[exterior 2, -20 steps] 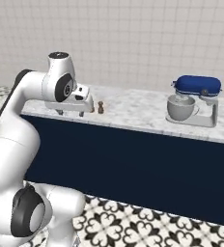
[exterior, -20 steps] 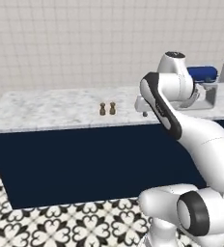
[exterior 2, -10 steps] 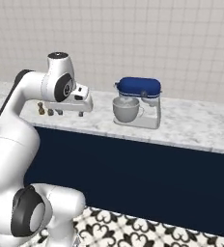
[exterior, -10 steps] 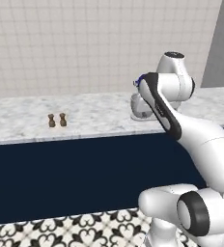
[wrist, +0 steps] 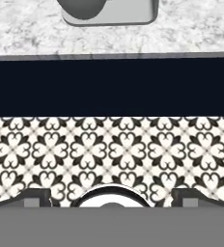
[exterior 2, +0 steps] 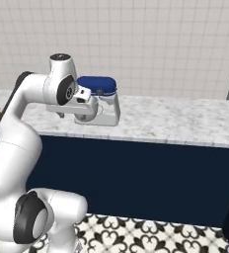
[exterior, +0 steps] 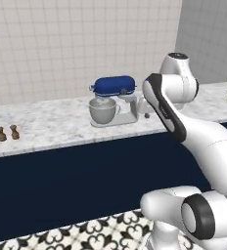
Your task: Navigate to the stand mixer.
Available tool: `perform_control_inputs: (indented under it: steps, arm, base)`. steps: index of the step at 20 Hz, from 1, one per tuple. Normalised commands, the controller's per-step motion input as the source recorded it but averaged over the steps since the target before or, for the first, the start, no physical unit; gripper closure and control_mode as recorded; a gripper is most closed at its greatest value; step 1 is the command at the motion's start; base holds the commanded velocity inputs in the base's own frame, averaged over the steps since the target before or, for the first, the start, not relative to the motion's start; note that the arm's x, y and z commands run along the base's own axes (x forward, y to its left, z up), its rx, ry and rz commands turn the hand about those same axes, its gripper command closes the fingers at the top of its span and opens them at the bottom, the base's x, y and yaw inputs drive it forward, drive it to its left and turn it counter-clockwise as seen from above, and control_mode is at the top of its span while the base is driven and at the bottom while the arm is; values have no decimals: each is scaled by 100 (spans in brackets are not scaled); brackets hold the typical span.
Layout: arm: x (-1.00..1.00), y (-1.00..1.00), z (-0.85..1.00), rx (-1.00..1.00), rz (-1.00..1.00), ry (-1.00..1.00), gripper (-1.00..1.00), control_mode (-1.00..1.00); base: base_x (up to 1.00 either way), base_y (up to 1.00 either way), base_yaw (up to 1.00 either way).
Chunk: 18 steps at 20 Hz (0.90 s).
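I have the stand mixer standing on the marble counter, blue head over its silver bowl, set back from the counter's front edge. Two small brown shakers sit on the same counter, well apart from the mixer on its bowl side. My gripper hangs in front of the mixer, short of the counter edge, holding nothing; I cannot tell how the jaws stand. Looking down the hand, I see the mixer's grey base above the dark cabinet front and patterned floor tiles.

Arm folded high, elbow raised, wrist bent so the gripper points down toward the floor; finger spacing not resolvable.
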Motion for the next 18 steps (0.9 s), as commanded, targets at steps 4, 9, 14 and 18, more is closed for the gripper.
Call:
perform_control_inputs:
  steps: [4, 9, 14, 18]
  arm:
    - [0, 0, 0, 0, 0, 0, -100, 100]
    - [0, 0, 0, 0, 0, 0, -100, 100]
    - [0, 0, 0, 0, 0, 0, -100, 100]
    - [0, 0, 0, 0, 0, 0, -100, 100]
  base:
    - [46, 25, -2]
    - [80, 27, -2]
    - [70, 25, -1]
    - [61, 21, -1]
